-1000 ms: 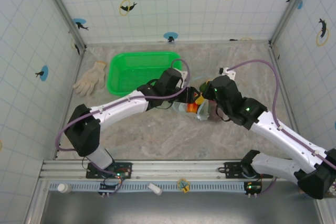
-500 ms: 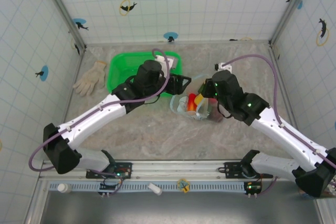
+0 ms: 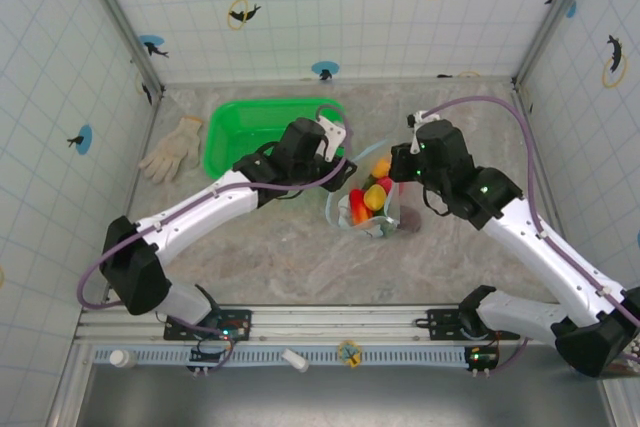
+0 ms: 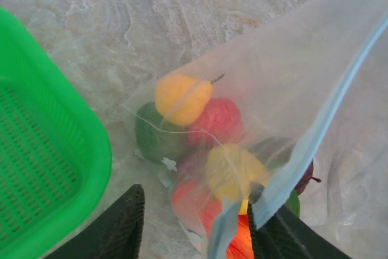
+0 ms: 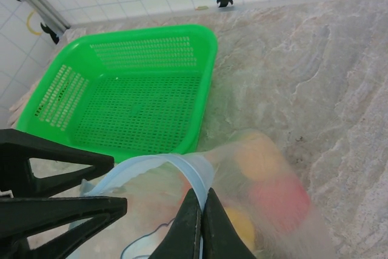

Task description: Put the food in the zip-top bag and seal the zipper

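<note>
the food (image 4: 182,98) sits inside the zip-top bag (image 4: 285,59) just ahead of my left jaws, so i reckon sealing is in hand: right jaws clamped on the zipper (image 4: 318,122), left jaws apart astride it, which must next pinch and slide along

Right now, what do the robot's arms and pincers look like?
The left arm and the right arm are white tubes with chunky black joints. A thin purple cable loops along each one, and tiny green lights glow on the black parts. The left pincer and the right pincer each have two black fingers shaped like pointy wedges.
</note>
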Controlling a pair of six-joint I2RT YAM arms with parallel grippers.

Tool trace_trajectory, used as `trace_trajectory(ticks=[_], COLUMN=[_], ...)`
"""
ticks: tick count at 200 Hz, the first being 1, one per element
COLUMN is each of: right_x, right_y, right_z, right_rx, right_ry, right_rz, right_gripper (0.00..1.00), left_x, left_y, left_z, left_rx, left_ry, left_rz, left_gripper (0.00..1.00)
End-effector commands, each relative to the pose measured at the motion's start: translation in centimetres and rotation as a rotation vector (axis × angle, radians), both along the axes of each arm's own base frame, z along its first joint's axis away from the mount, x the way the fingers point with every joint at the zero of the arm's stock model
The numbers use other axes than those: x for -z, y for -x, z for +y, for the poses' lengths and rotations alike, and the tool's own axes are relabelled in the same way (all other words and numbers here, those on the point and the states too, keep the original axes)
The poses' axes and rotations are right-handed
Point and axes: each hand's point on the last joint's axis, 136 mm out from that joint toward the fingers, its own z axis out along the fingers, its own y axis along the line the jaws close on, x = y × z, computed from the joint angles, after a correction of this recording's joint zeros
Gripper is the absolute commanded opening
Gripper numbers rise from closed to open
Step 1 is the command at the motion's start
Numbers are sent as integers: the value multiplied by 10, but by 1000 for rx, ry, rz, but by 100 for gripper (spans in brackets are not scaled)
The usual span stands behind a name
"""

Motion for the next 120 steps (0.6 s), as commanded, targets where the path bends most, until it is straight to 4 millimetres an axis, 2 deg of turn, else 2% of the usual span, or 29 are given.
trace_trajectory(ticks=[1, 18, 52, 76, 86, 108, 120], right_x=[-16, -11, -3, -8, -11, -17, -20], right_y=[2, 3, 4, 5, 6, 6, 10], right_z=[9, 10, 10, 7, 5, -2, -5], right_rx=[-71, -82, -91, -83, -82, -62, -69], right_ry=[-45, -33, -21, -25, -27, -16, -8], right_rz=[-43, -35, -20, -42, -53, -84, -102], right_gripper=[0, 0, 0, 0, 0, 30, 38], left_x=[-7, -11, -14, -6, -7, -14, -15], left_y=[-9, -10, -11, -20, -24, -38, -49], left_z=[-9, -15, -26, -23, -20, -5, 9], left_rx=[19, 22, 32, -11, -29, -110, -163], left_ry=[44, 82, 155, 158, 166, 211, 261], left_rz=[-21, -12, 36, 73, 79, 93, 129], left_gripper=[40, 36, 14, 2, 1, 0, 0])
